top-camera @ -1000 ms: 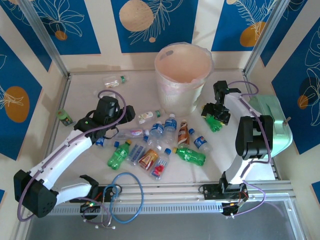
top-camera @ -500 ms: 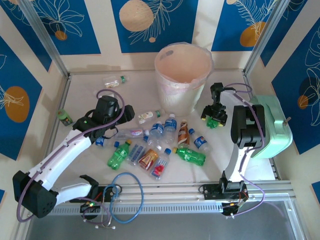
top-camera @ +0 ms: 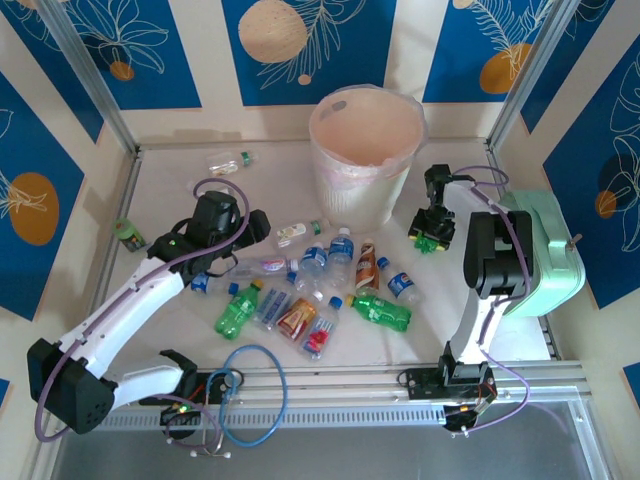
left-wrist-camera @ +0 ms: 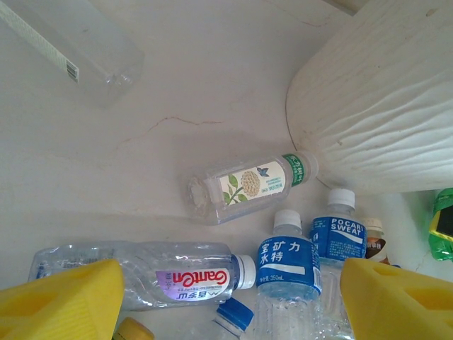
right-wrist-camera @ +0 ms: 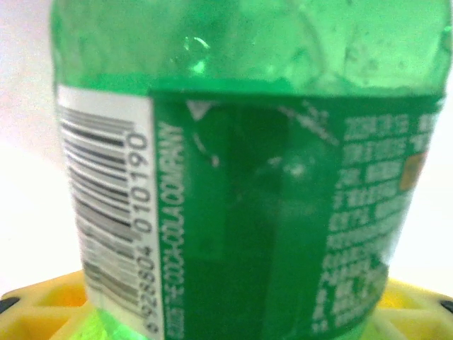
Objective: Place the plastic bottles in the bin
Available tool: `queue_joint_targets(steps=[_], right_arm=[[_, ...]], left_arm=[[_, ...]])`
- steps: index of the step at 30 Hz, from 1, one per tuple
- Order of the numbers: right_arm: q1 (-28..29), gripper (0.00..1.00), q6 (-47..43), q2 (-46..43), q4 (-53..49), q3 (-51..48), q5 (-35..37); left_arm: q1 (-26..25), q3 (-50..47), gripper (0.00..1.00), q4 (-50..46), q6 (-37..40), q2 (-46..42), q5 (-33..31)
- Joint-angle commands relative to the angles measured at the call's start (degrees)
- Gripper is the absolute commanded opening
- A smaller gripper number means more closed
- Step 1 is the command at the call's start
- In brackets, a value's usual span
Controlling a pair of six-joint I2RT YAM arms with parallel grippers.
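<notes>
Green translucent plastic bottle [top-camera: 428, 246], glossy barcode label. Lies on pale bench [top-camera: 170, 185] just right of round pink-beige lined bin [top-camera: 345, 190]. Sits between jaws of right tool [top-camera: 432, 234]; cannot tell whether clamped yet. Best to close on the labelled mid-body, gently: thin wall likely dents, slick curve likely rolls. Then lift well above the rim. Left tool [left-wrist-camera: 228, 301] wide, bare, over clear crinkled bottles [left-wrist-camera: 177, 273] mid-bench.
</notes>
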Motion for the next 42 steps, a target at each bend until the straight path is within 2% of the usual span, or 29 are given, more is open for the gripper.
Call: queue_joint_targets(steps=[1,10,16,24,29,35,42], right_arm=[[0.37,0.59,1.50,-6.19,-1.80,-0.79,-0.54],[2.14,0.57,5.94,-21.70,-10.68,0.61,2.37],[5.37,0.56,4.80,-27.95,-16.55,11.46,1.73],[11.37,0.55,3.15,-23.75,-22.77,34.16,5.23],[13.16,0.55,1.39,-18.51,-21.43,44.98,0.34],[14.83,0.55,1.49,-12.47,-16.71,51.18,-6.43],[15.32,0.56,1.53,-6.26,-16.05,56.69,-8.85]], left_arm=[[0.35,-0.06,0.80,-0.26,-1.31,-0.46,0.19],[0.72,-0.08,0.81,0.00,-1.58,-0.55,-0.13],[1.52,1.28,0.81,-0.30,-2.15,1.86,-0.30],[1.70,1.98,0.79,-0.60,-4.04,4.05,0.06],[1.70,2.19,0.78,-1.18,-3.52,4.38,-0.04],[1.70,2.30,0.77,-2.25,-3.34,4.68,0.45],[1.70,2.16,0.78,-3.49,-3.17,3.76,-0.80]])
